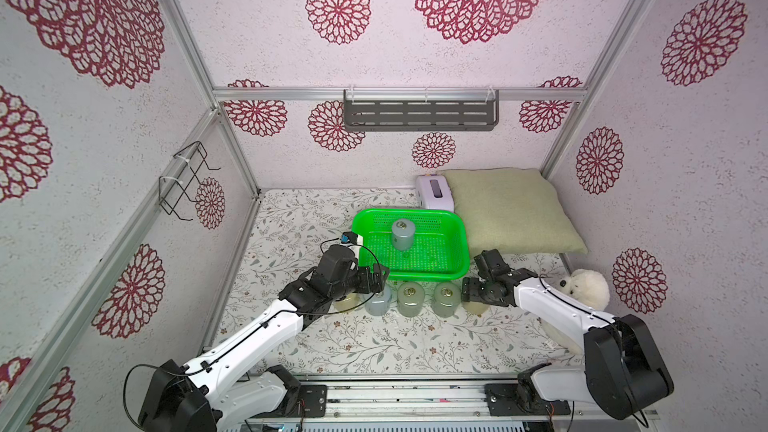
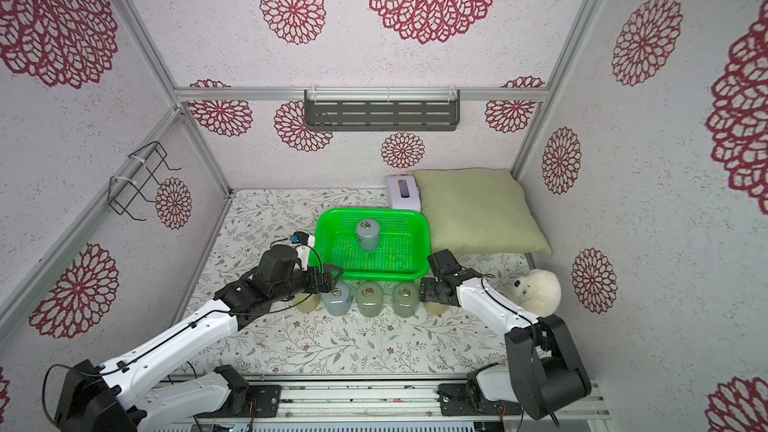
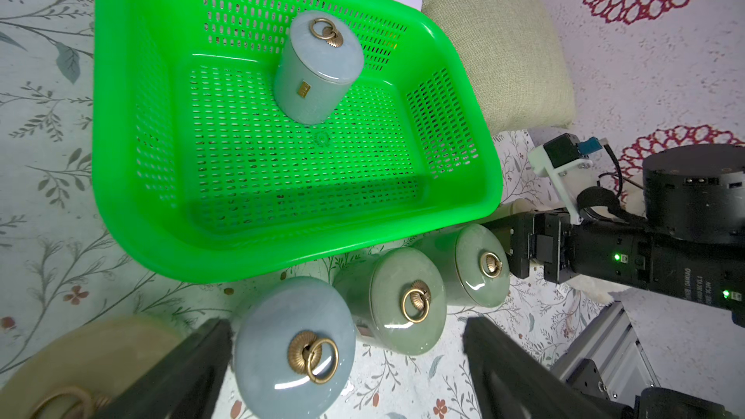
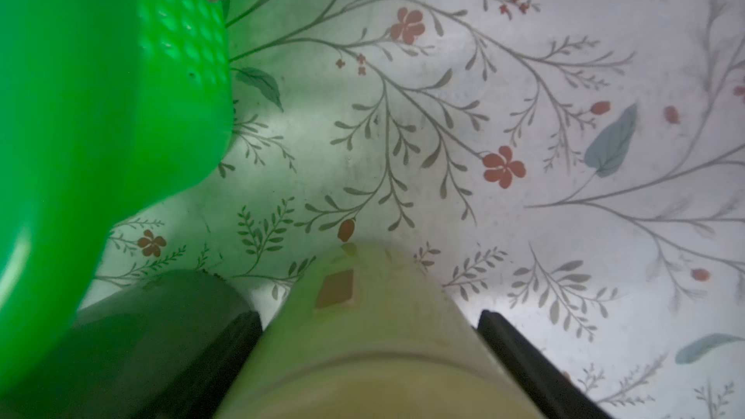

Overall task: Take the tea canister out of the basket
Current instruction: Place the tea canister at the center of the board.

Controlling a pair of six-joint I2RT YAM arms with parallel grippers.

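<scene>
Green plastic basket (image 1: 415, 274) sits mid-table in both top views, with one tea canister (image 1: 402, 234) upright inside, nearer its far wall. The left arm reaches forward, elbow bent. The left gripper (image 1: 380, 284) is just outside the basket's near-left corner, above a blue-grey canister (image 1: 379, 305) that stands in a row on the table (image 1: 291, 222). The right arm folds in from the other side, with the right gripper (image 1: 468, 295) low at a cream canister (image 1: 476, 308) ending that row. Left wrist view: jaws spread wide, straddling the blue-grey canister (image 3: 294, 348) and holding nothing. The tea canister (image 3: 318, 70) stands alone on the basket (image 3: 282, 253) floor. Right wrist view: right gripper (image 4: 369, 316), fingers flanking the cream canister (image 4: 363, 340) closely; pressing or merely beside it, cannot tell. The basket (image 4: 80, 114) wall is just beside.
</scene>
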